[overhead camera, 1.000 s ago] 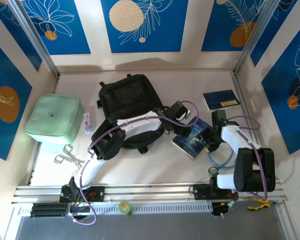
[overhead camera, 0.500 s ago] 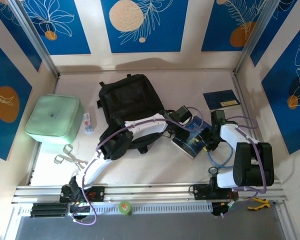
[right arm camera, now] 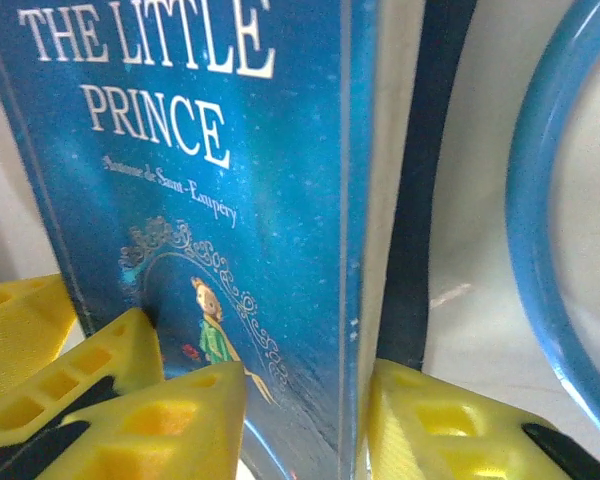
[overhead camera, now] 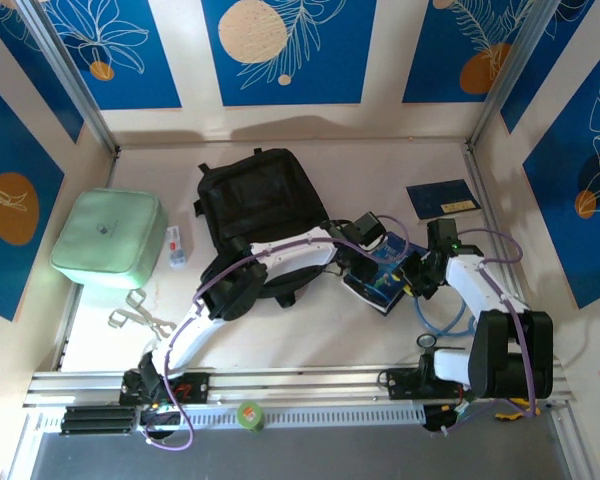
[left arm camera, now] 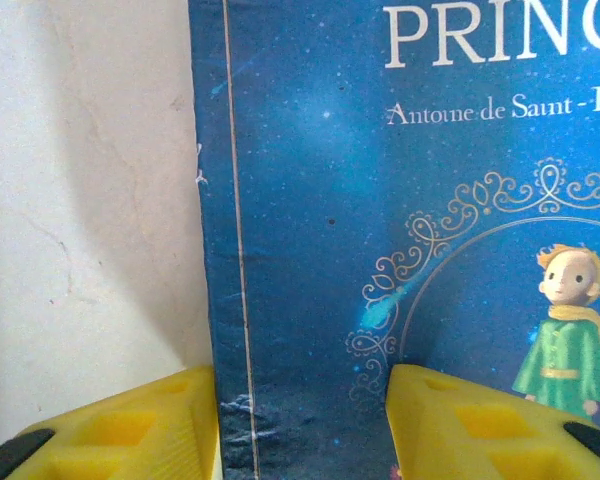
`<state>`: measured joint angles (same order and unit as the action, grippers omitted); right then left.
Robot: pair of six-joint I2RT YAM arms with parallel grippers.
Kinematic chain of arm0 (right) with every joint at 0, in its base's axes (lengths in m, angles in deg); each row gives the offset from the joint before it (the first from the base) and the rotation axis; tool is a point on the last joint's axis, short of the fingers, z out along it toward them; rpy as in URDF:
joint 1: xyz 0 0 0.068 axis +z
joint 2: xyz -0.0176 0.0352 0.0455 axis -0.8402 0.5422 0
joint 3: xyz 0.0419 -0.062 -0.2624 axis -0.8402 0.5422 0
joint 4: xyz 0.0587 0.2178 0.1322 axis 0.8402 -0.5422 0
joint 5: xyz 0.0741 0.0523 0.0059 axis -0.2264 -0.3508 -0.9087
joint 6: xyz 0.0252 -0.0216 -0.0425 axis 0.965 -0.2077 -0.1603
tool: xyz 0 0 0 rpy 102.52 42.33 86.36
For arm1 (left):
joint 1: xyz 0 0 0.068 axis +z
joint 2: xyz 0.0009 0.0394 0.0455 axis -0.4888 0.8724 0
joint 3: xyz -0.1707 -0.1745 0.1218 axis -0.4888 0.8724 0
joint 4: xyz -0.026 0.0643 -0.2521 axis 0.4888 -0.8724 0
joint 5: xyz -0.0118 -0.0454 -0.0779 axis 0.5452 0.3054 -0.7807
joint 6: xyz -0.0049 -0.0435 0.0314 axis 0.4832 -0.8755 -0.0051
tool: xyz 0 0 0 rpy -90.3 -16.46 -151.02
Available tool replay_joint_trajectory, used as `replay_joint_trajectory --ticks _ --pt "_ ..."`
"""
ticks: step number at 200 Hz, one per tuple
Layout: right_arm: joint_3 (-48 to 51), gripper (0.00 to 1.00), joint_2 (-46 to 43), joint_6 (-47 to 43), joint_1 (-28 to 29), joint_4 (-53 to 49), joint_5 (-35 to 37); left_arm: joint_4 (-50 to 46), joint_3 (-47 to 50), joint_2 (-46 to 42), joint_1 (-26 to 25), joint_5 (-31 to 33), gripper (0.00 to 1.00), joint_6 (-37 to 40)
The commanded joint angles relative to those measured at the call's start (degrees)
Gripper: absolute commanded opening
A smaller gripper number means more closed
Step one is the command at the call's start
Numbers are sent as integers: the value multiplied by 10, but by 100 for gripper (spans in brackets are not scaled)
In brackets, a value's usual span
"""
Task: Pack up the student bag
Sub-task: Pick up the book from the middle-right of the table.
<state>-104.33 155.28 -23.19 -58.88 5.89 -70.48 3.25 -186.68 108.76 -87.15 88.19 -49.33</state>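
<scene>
Since a second ago the left arm has closed in on the book (overhead camera: 380, 282): the left gripper (overhead camera: 364, 258) has come down at its left edge and the right gripper (overhead camera: 414, 281) has stayed at its right edge. In the top view, the student bag (overhead camera: 252, 200) lies flat toward the back of the table, close beside the book. The left arm stretches low across the bag's near edge, and the right arm is bent sharply at the elbow. The bag looks soft and floppy, so it would likely sag; its top loop or a zipper edge seems the best hold. In the left wrist view, the left gripper (left arm camera: 302, 425) stands about half open astride the spine edge of the book (left arm camera: 400, 230), one finger on the bare table and one over the cover, not clamped. In the right wrist view, the right gripper (right arm camera: 302, 425) brackets the page edge of the book (right arm camera: 200, 190), narrowly parted; I cannot tell whether it pinches. The book looks stiff, light and glossy, so it may slip.
</scene>
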Motion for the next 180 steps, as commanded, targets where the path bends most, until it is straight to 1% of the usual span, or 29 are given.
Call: replay_joint_trajectory --ticks 1,24,53,68,96,117,147,164,180 --pt "-20 33 -5 9 10 16 -58 -48 8 47 -11 -2 46 13" --pt "-23 28 0 4 13 3 -38 -51 8 47 -11 -2 46 14" --pt "-29 17 0 -4 15 -14 -14 -51 14 28 -11 1 45 13" --pt "-32 12 -7 -7 15 -21 -4 -51 18 5 -11 5 48 11" --pt "-41 10 -27 -20 13 -32 1 -47 17 -51 -7 6 56 16" --pt "-48 9 -41 -36 9 -33 -24 -42 16 -95 3 12 62 18" --pt "-64 9 -73 -65 4 -22 -85 -30 34 -163 26 22 69 14" --pt "-75 9 -101 -84 4 -11 -119 0 74 -212 47 9 73 -2" --pt "-85 9 -132 -96 4 0 -146 45 125 -259 73 -26 78 -28"
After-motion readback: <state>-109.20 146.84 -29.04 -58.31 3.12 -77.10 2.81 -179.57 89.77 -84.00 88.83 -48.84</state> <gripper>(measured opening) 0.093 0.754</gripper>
